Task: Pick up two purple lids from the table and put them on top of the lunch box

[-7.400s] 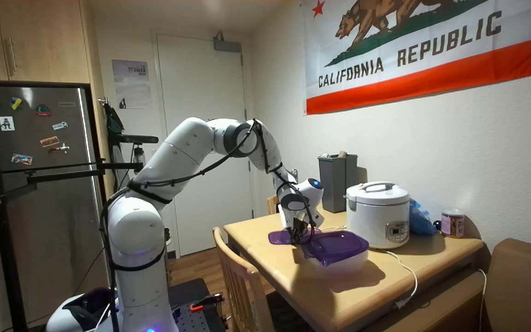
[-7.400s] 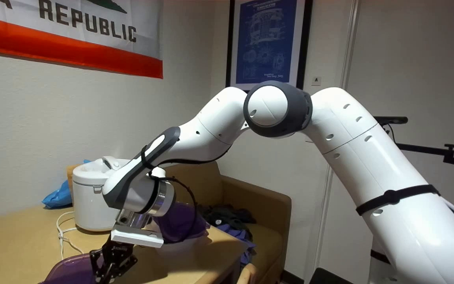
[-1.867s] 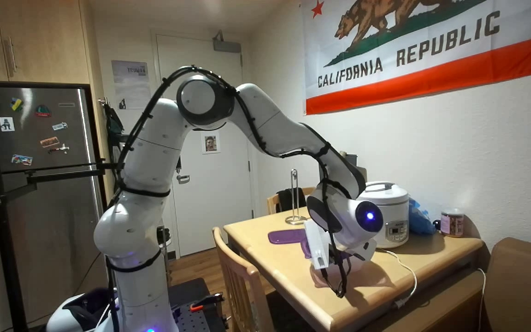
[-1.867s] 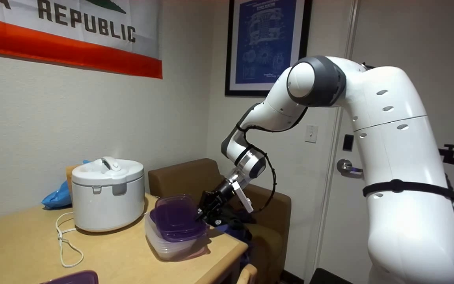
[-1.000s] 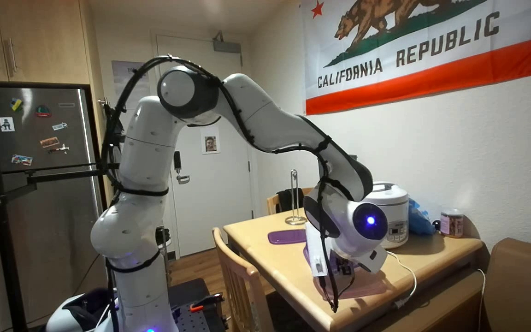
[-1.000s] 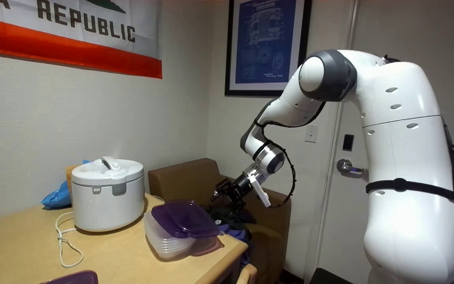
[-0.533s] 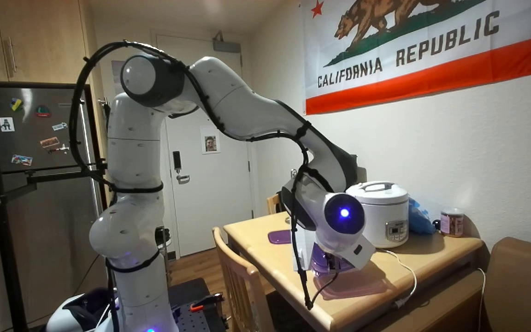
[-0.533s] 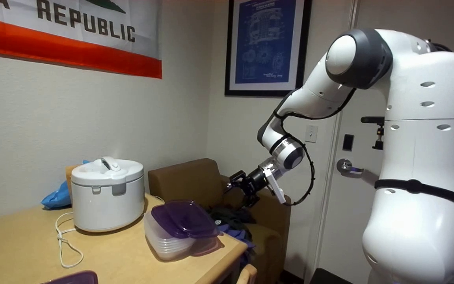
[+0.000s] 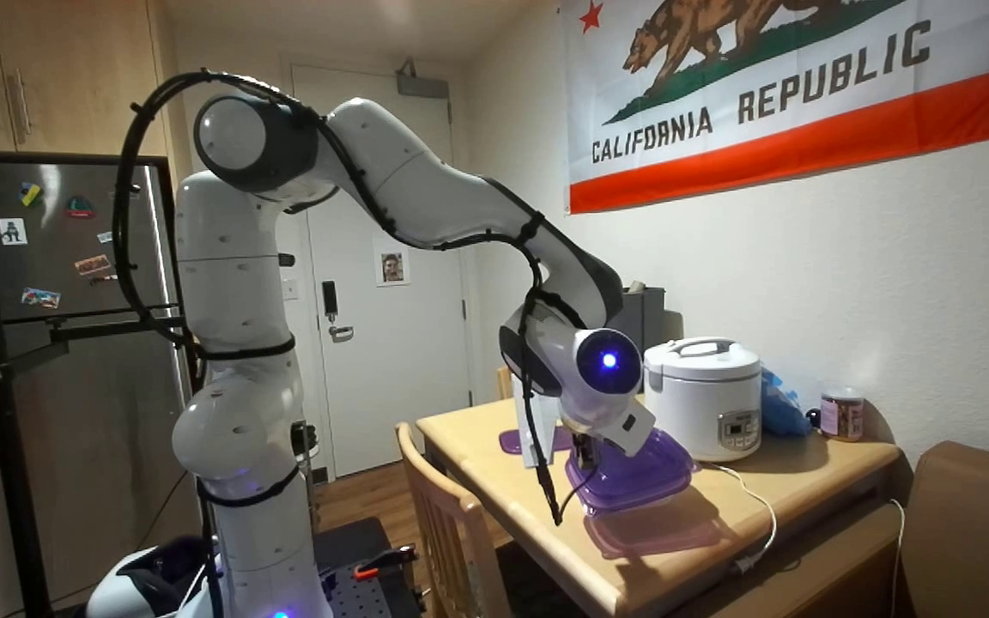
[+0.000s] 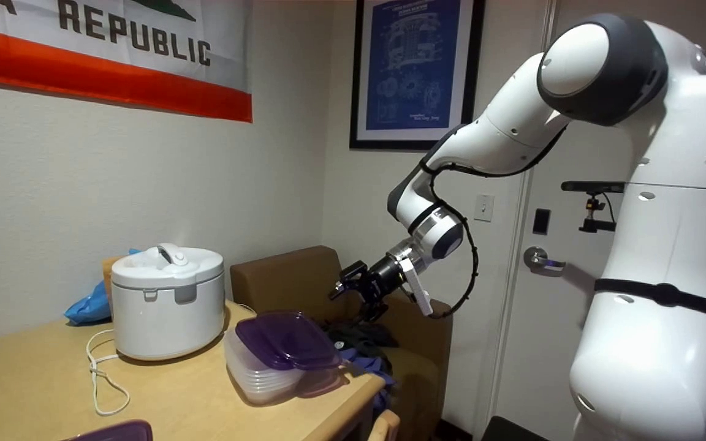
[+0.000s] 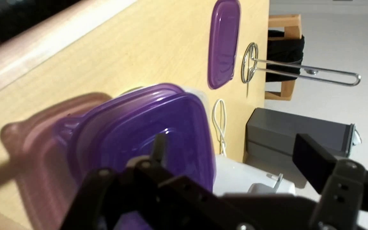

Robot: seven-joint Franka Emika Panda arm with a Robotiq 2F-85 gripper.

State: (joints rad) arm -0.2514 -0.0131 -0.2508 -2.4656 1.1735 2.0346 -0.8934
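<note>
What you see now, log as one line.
tool: open, empty, held clear; lunch box: two overlapping purple lids on top, askew; table: third purple lid lying flat

Claw [image 11: 234,147], one. Purple lids [image 11: 184,127], three: two overlapping, lower than the claw; one flat, well apart from it. Lunch box [image 10: 261,375], one, lower than the claw; nesting unclear. Rice cooker [image 10: 168,318], one, well apart. Table [image 9: 520,498], one. Wire stand [image 11: 311,71], one. Wooden chairs [image 9: 453,506], two.

Loose purple lid [image 10: 117,432] partly cropped
</note>
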